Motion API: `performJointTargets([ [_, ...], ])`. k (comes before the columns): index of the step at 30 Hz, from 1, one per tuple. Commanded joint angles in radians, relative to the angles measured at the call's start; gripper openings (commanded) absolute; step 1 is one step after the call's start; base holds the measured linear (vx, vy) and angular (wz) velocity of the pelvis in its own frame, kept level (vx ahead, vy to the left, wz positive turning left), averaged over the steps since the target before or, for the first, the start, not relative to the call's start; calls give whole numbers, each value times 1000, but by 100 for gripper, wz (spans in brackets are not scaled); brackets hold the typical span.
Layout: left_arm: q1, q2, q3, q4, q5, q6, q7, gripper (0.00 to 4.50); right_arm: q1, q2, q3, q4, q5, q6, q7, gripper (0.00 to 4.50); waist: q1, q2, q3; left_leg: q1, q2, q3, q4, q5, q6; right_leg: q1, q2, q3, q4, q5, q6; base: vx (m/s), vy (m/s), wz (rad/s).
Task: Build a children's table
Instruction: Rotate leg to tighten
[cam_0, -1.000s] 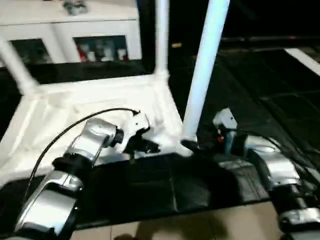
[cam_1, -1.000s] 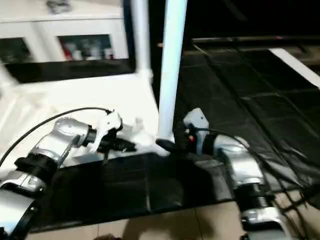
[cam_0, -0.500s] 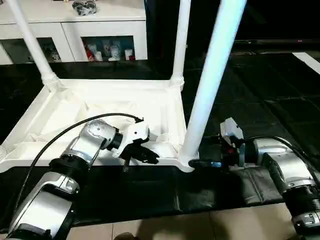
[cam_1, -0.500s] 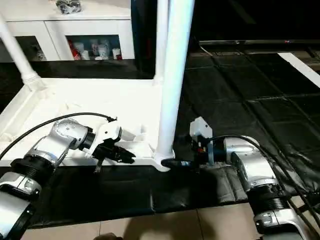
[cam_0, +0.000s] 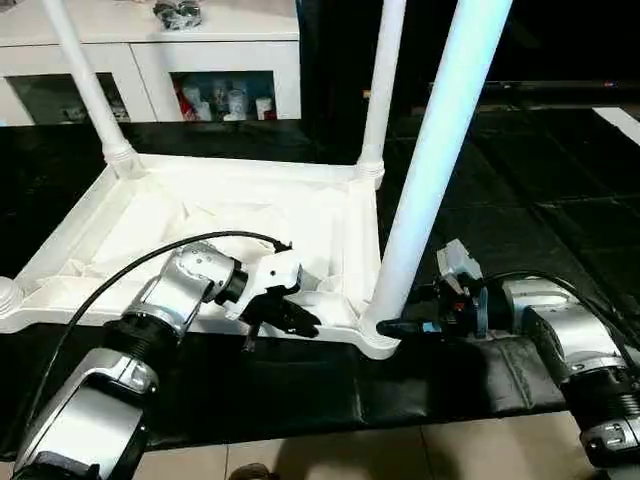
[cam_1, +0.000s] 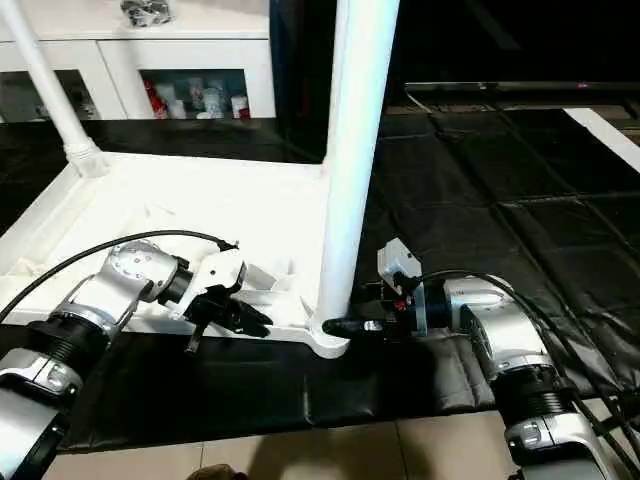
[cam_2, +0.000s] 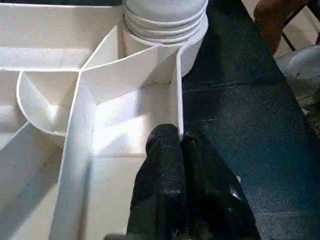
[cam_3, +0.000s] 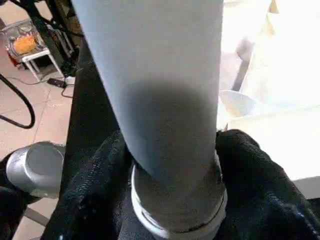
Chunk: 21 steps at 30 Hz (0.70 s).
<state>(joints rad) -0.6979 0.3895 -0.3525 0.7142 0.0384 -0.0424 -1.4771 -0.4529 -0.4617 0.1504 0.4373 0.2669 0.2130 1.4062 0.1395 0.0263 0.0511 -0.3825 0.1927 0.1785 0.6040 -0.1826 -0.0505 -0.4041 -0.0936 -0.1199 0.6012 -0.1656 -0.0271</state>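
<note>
Down by the table top (cam_0: 200, 215), the right gripper (cam_3: 170, 165) hugged the near leg (cam_0: 430, 170) at its base; the left gripper (cam_2: 180, 150), pinched closed, held the thin rim.

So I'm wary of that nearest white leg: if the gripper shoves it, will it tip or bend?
The nearest leg looks like a stiff tube, so it probably won't bend. Standing in the corner socket, it likely resists tipping, though its smooth surface may slip between the right gripper fingers.

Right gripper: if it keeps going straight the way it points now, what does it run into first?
The near leg: the right gripper points at its base, fingers either side above the corner socket. Contact there looks immediate, though depth is uncertain.
</note>
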Motion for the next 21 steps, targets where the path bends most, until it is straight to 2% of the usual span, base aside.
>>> performJointTargets([
  [1,3,-2,-27,-38,1,-13,-38,0,-20,-1,7,-2,10,9,16,241,-7,-12,-78,20,51,-10,-64,-132,76,55,-72,60,-62,-216,-201,0,0,0],
  [4,4,-2,-28,-40,-1,-11,-36,0,-18,-1,11,-6,12,11,17,210,-8,-13,-77,20,50,-10,-65,-141,72,54,-72,60,-64,-224,-199,0,0,0],
  [9,6,-10,-22,-37,-1,2,-19,0,1,6,4,-33,26,30,13,204,-8,-13,-78,20,50,-11,-65,-141,68,55,-72,60,-64,-228,-194,0,0,0],
  [14,0,-42,13,-37,-24,76,48,0,52,20,-4,-94,46,50,-24,202,-5,-14,-78,21,51,-10,-65,-135,70,55,-73,61,-64,-220,-195,0,0,0],
  [15,-3,-54,27,-36,-33,103,73,0,67,31,-7,-113,46,56,-52,202,-4,-11,-76,21,52,-11,-66,-143,67,54,-73,61,-66,-231,-193,0,0,0],
  [18,-7,-73,44,-33,-40,138,116,0,86,55,-10,-135,34,60,-116,202,-6,-13,-74,24,50,-11,-68,-166,53,53,-74,61,-74,-275,-183,0,0,0],
  [20,-24,-118,82,-28,-50,239,224,0,86,129,-24,-117,-25,81,-311,201,-14,-14,-69,19,49,-12,-72,-179,39,53,-73,61,-76,-312,-167,0,0,0],
  [21,-30,-131,93,-26,-53,272,256,0,81,148,-27,-109,-40,86,-358,201,-15,-12,-69,24,48,-15,-73,-190,28,50,-75,59,-79,-334,-164,0,0,0],
])
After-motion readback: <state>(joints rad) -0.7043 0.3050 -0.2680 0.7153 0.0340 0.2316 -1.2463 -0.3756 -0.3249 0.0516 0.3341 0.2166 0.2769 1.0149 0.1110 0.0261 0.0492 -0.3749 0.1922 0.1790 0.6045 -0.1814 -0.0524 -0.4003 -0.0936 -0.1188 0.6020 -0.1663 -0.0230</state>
